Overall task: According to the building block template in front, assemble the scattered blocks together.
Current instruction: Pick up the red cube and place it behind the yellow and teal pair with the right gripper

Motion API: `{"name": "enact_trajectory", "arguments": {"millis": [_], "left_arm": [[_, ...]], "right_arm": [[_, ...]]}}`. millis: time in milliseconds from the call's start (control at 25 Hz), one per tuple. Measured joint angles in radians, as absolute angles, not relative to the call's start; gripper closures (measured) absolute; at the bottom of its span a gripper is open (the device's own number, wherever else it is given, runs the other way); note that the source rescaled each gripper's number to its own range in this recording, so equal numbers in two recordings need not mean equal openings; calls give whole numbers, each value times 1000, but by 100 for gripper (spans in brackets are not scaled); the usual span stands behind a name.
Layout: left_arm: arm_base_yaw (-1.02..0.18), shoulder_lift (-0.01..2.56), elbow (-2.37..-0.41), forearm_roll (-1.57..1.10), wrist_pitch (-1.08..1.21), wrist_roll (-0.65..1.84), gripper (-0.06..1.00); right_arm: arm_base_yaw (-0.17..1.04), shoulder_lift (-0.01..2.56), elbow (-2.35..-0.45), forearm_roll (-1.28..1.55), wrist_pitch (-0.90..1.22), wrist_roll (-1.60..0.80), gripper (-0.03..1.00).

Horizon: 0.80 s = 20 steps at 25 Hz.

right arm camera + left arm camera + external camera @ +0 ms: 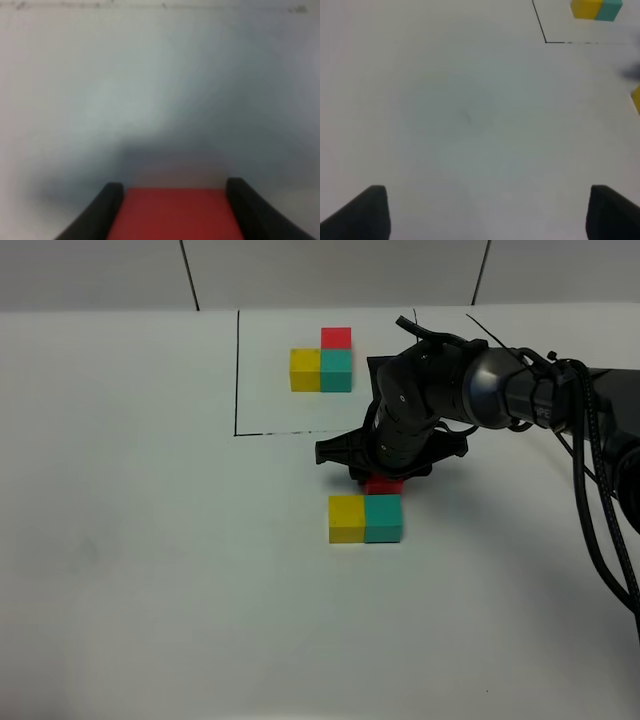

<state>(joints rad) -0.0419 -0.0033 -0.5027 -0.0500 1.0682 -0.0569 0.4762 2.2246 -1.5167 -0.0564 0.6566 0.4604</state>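
Right arm (500, 390) reaches in from two o'clock, right gripper (384, 480) pinching the red cube (174, 215); left gripper (485, 212) gaping wide.

- My table (150, 570) was plain white.
- The thin outline (238, 370) drawn on it was black.
- The building block template (322, 368) showed yellow, teal and red, each cube one flat colour.
- The scattered blocks wore the same three colours: a yellow cube (347, 518), a teal-green cube (384, 517) and a red cube (383, 485).
- My right gripper (175, 212) was black; its arm (480, 390) ran dark grey to black, with black cables (600, 530).
- My left gripper (485, 215) had black fingers (365, 215).
- The wall (330, 270) was pale grey with dark seams.
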Motion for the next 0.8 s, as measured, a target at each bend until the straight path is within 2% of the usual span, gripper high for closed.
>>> {"name": "enact_trajectory", "arguments": {"millis": [800], "left_arm": [[-42,-3,-503,-50,1068,-58,6]], "right_arm": [[500,2219,-1517,-103,705,530,95]]}}
